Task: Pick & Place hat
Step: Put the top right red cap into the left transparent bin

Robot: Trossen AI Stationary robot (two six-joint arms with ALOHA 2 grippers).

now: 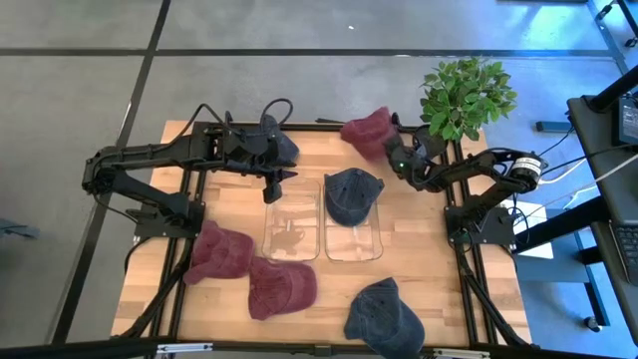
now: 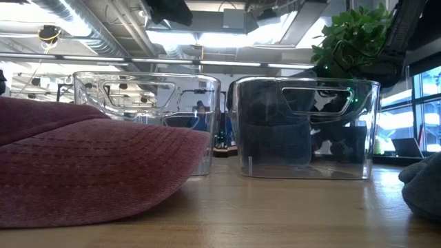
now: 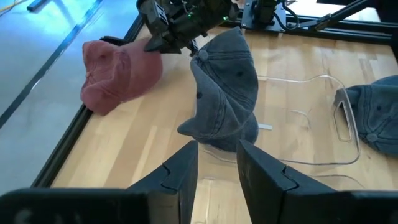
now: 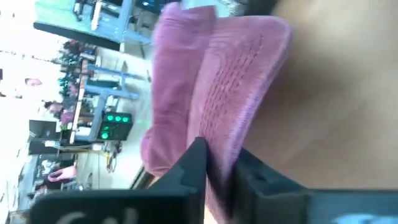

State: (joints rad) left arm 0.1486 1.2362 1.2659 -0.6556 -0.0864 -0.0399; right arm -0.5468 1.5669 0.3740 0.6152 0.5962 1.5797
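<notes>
A red hat (image 1: pixel 367 128) (image 3: pixel 118 68) hangs over the table's far edge, and my right gripper (image 1: pixel 396 150) (image 4: pixel 221 177) is shut on it. A blue hat (image 1: pixel 352 192) (image 3: pixel 227 87) sits in the far half of the right clear bin (image 1: pixel 381 239). My left gripper (image 1: pixel 274 191) (image 3: pixel 217 168) hovers open over the far end of the left clear bin (image 1: pixel 266 224) and points toward the blue hat, touching nothing. My right gripper pinches the red hat between its two fingers at a stitched edge (image 4: pixel 222 149) on the side of the hat facing the table's right. The fingers come from the right and slant down. In the left wrist view the hat (image 3: pixel 118 68) looks to hang clear of the table.
Two more red hats (image 1: pixel 219 251) (image 1: pixel 282 287) lie near the table's left front. A blue hat (image 1: pixel 384 314) lies at the near edge, and another dark hat (image 1: pixel 282 145) sits under the left arm. A potted plant (image 1: pixel 467 95) stands at the far right corner.
</notes>
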